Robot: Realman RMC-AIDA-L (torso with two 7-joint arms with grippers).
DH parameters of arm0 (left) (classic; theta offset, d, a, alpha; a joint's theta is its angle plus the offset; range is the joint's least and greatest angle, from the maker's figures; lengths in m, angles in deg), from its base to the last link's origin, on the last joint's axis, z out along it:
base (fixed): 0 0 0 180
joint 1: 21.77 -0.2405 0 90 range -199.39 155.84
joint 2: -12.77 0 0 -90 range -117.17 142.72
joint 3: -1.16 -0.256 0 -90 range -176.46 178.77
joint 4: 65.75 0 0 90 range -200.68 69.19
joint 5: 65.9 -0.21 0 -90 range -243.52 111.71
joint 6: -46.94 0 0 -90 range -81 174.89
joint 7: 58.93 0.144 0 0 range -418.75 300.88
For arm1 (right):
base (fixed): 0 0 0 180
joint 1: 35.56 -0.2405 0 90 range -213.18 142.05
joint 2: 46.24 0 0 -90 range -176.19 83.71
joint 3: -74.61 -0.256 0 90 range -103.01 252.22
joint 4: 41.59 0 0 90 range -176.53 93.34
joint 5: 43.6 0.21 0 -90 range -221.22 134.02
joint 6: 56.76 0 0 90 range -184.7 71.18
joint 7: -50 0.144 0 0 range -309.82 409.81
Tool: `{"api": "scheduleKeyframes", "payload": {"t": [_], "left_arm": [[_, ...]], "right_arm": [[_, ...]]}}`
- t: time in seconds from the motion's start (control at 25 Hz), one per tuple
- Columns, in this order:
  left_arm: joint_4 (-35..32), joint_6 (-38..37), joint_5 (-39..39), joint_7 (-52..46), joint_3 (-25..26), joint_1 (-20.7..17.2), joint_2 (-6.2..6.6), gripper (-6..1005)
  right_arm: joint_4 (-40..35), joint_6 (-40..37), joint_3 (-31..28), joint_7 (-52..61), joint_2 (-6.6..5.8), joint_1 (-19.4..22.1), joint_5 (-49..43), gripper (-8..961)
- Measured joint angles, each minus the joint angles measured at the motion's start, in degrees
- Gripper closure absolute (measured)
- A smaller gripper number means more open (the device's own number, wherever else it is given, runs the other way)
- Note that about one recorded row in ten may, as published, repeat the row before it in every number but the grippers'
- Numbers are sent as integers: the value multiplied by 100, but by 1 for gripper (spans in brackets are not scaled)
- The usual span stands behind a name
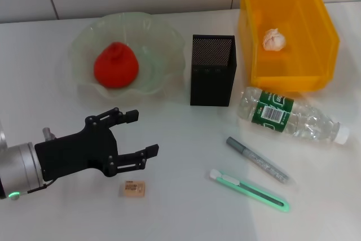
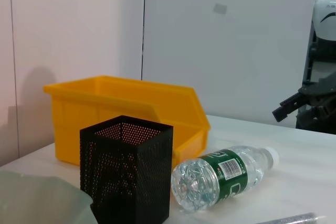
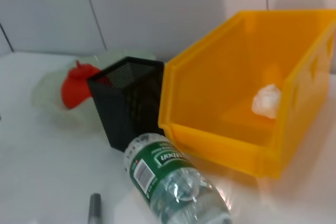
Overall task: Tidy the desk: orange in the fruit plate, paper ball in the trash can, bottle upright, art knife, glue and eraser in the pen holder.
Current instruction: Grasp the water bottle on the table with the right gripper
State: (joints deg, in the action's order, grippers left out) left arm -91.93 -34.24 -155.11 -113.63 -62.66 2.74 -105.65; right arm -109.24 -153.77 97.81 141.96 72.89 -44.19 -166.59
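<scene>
We see the black left gripper (image 1: pixel 142 133) spread wide, hovering just above the small tan eraser block (image 1: pixel 132 188); the clear plastic bottle (image 1: pixel 290 117) lies sideways.

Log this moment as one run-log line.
left gripper: open, above eraser | orange: in plate | paper ball: in bin | bottle: lying | holder: empty

A white tabletop (image 1: pixel 180 207) meets a pale panelled wall (image 2: pixel 236 40), perhaps tiled, evenly lit.
</scene>
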Motion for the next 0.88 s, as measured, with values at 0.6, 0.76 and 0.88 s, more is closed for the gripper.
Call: {"api": "scheduleKeyframes", "payload": {"t": [0.6,0.76,0.88], "left_arm": [[-2,35,0,-83,-8,108,4,137],[0,46,0,-84,-6,89,4,137],[0,57,0,-74,7,67,1,137]], "right_arm": [[-3002,-1248,2043,2913,-11,-1226,-2713,185],[-2867,-1172,2611,3143,-7,-1582,-3229,185],[-2602,-1039,2801,3172,-6,-1752,-3333,185]]}}
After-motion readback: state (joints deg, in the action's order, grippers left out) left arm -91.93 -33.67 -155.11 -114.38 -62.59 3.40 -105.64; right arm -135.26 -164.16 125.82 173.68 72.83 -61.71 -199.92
